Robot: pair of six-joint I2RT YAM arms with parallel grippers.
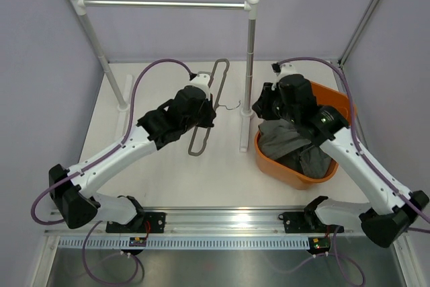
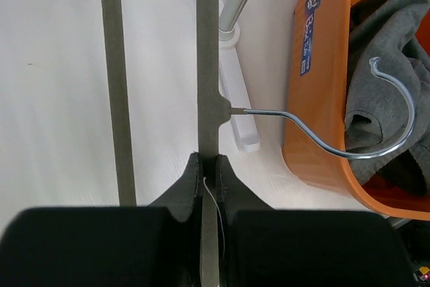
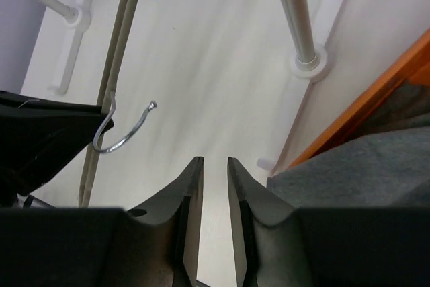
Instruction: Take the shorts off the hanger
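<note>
The left gripper (image 2: pixel 209 166) has its jaws pressed together on one long grey bar of the hanger (image 1: pixel 217 75), gripping it just below the spot where the wire hook (image 2: pixel 269 111) springs off sideways. The hanger's narrow loop carries no cloth and lies lengthwise over the table (image 1: pixel 222 173), between the two arms and in front of the silver rail (image 1: pixel 164 4).

The right gripper (image 3: pixel 213 166) has its jaws a narrow gap apart. Nothing is between them, only bare table shows through, and they touch nothing. It hangs at the left edge of the orange basin (image 1: pixel 295 178), near the rail's right post (image 1: pixel 250 52).

The grey shorts (image 1: pixel 285 140) lie crumpled inside the basin, apart from the hanger.
</note>
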